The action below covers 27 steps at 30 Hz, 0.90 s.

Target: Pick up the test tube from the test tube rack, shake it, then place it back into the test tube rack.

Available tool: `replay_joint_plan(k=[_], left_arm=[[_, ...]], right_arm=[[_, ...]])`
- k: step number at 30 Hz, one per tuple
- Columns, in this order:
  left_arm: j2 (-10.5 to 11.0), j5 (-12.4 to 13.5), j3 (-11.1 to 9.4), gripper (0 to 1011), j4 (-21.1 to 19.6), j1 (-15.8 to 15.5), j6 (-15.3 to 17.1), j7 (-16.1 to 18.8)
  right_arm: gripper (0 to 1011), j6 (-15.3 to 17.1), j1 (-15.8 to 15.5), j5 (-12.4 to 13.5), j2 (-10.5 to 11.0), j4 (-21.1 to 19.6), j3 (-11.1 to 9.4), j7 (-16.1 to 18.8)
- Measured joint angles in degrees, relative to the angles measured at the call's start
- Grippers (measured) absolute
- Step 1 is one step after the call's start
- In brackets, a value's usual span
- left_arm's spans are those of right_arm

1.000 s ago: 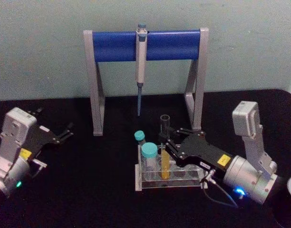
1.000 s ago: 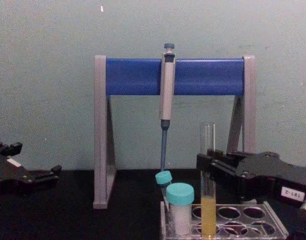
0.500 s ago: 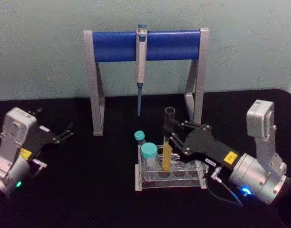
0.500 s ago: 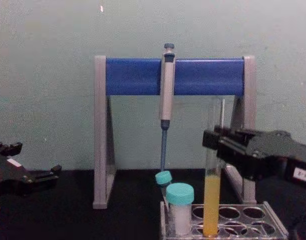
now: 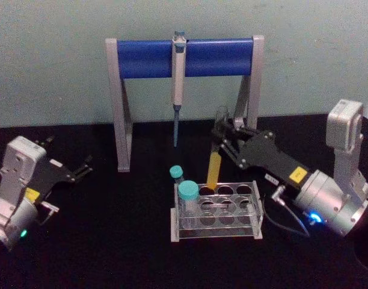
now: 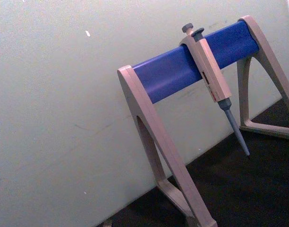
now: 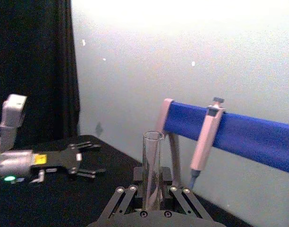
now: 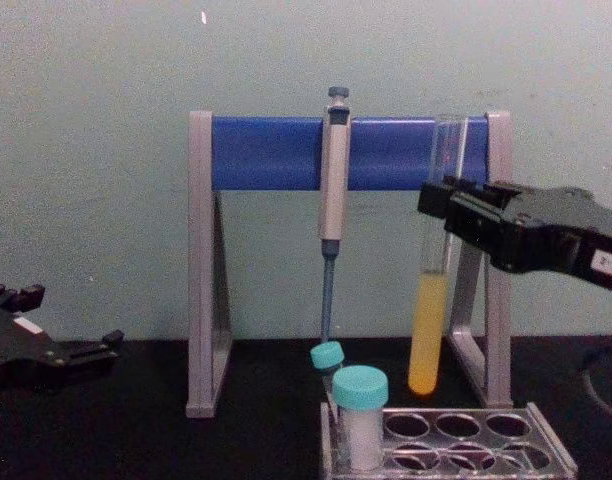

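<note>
The test tube (image 5: 214, 167), clear glass with yellow-orange liquid in its lower part, hangs slightly tilted above the back row of the test tube rack (image 5: 217, 235). In the chest view the test tube (image 8: 428, 330) has its bottom just above the rack (image 8: 549, 443), in front of the stand's right leg. My right gripper (image 5: 222, 136) is shut on the tube's upper part, and the right gripper (image 8: 438, 203) reaches in from the right. In the right wrist view the tube (image 7: 152, 166) stands up between the fingers (image 7: 130, 190). My left gripper (image 5: 70, 155) rests open at the far left.
Two teal-capped white tubes (image 5: 188, 191) (image 5: 176, 172) stand in the rack's left end. Behind it stands the grey-and-blue pipette stand (image 5: 142, 58) with a grey pipette (image 5: 178, 75) hanging from the bar. Black tabletop lies on both sides of the rack.
My right gripper has lifted the test tube up and back, out of its rack hole, until it hangs free above the rack. The left arm has not moved.
</note>
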State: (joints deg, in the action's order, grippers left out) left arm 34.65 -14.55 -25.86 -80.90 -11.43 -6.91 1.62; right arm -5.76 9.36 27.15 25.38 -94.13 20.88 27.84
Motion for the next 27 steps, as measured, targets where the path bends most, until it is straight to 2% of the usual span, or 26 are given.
replay_joint_plan(k=[10,22,27], left_arm=[[0.0,0.0,0.0,1001,0.0,0.0,0.0,0.0],[0.0,0.0,0.0,1001,0.0,0.0,0.0,0.0],[0.0,0.0,0.0,1001,0.0,0.0,0.0,0.0]], right_arm=[[228,0.2,4.5,-1.9,-1.8,4.5,-0.1,-1.2],[229,0.4,5.9,-2.6,-2.7,6.4,0.2,-1.1],[229,0.5,5.8,-2.8,-2.4,6.4,-0.3,-1.4]])
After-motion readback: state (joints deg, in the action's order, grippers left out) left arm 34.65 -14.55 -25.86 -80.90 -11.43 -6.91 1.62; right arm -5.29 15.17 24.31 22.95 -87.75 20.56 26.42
